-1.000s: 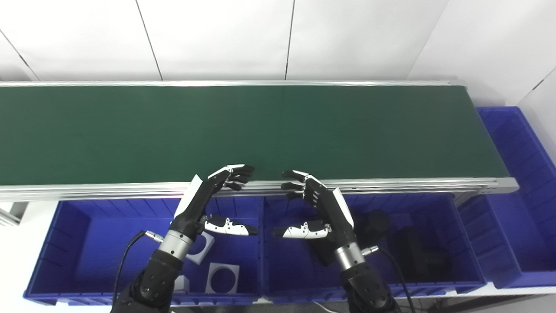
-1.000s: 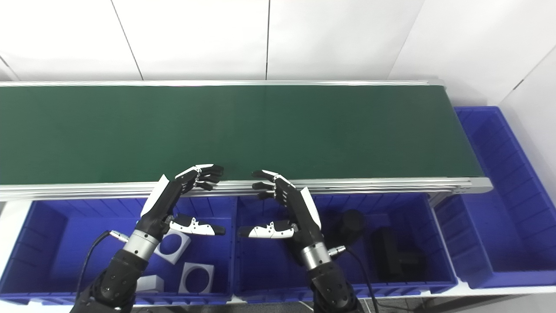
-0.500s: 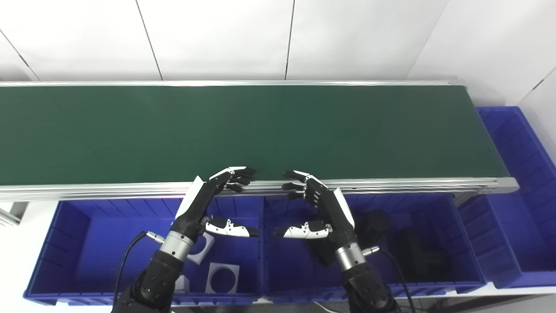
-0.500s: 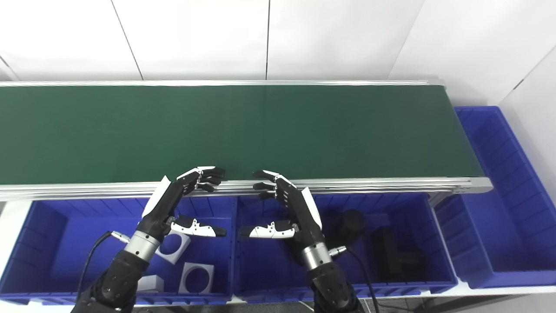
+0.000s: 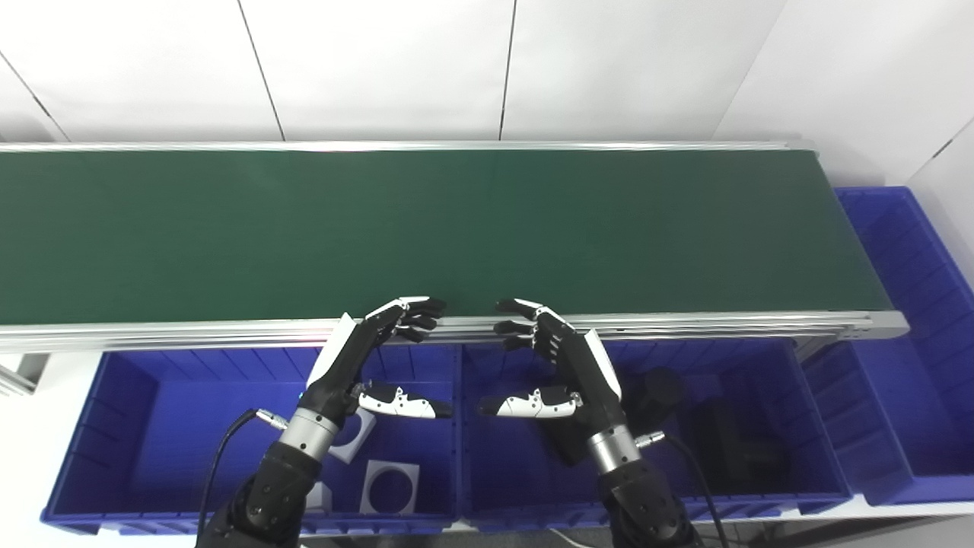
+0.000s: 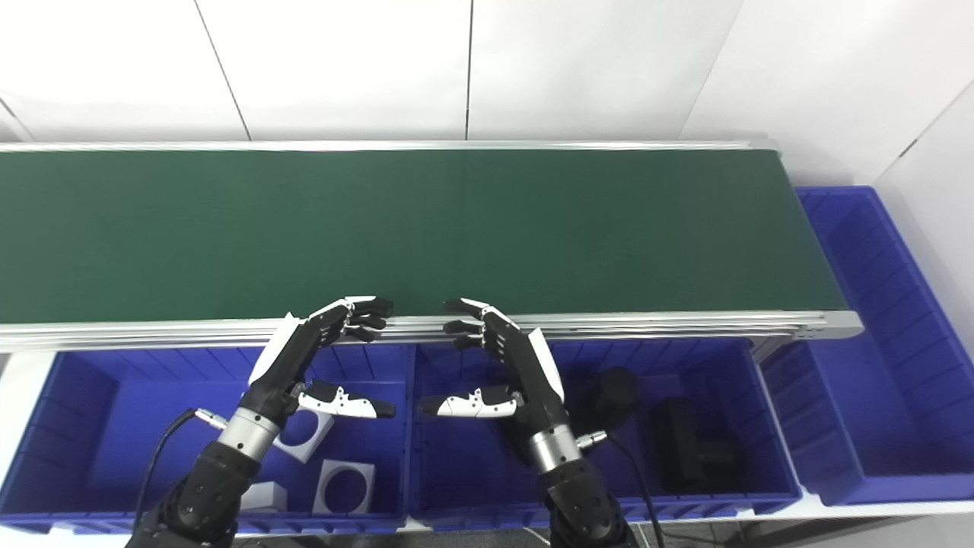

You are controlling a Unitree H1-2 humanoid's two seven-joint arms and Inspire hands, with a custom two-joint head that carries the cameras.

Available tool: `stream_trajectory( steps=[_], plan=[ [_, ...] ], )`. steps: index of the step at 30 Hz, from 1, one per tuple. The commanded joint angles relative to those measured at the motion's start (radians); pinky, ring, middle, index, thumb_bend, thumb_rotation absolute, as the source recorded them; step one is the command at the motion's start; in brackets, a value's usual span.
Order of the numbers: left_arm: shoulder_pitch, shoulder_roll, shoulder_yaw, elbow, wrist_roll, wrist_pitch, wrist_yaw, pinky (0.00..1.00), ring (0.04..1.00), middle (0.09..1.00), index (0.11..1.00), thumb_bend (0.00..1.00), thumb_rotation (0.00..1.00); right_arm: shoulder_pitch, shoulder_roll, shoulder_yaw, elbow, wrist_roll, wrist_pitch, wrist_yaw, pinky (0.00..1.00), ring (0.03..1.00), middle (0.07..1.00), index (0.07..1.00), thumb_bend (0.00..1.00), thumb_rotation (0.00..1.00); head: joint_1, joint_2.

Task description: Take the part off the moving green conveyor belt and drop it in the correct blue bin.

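Below belt [image 5: 456, 228] | white parts [image 5: 389, 487] left bin [image 5: 122, 426] | black parts [image 5: 730, 449] right bin [image 5: 825, 457]

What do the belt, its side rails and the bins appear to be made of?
Belt: probably matte rubber or coated fabric; dark green, no glare.
Rails: likely aluminium; silver, with bright streaks.
Bins: likely moulded plastic; uniform blue, ribbed walls, slight sheen.

The 2 head cameras sit side by side, looking steeply down and forward over the green belt [image 5: 456, 228] toward the white wall [image 5: 380, 68]. Both share the belt, the blue bins [image 6: 91, 426] and both hands close below; the right eye view sits slightly rightward.
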Motion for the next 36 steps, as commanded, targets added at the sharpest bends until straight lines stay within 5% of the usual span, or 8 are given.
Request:
stream_trajectory(
  steps=[1, 36],
  plan=[
    [-0.018, 0.005, 0.000, -0.024, -0.005, -0.037, 0.013, 0.64, 0.713, 0.753, 0.744, 0.91, 0.00, -0.013, 0.005, -0.003, -0.023, 0.010, -0.013, 0.002, 0.64, 0.727, 0.827, 0.748, 0.84, 0.04, 0.001, 0.002],
    [-0.019, 0.013, -0.013, -0.027, -0.013, -0.037, 0.025, 0.64, 0.714, 0.752, 0.743, 0.91, 0.00, -0.008, 0.010, -0.001, -0.017, 0.013, -0.019, 0.004, 0.64, 0.729, 0.830, 0.747, 0.84, 0.03, 0.002, 0.002]
  ],
)
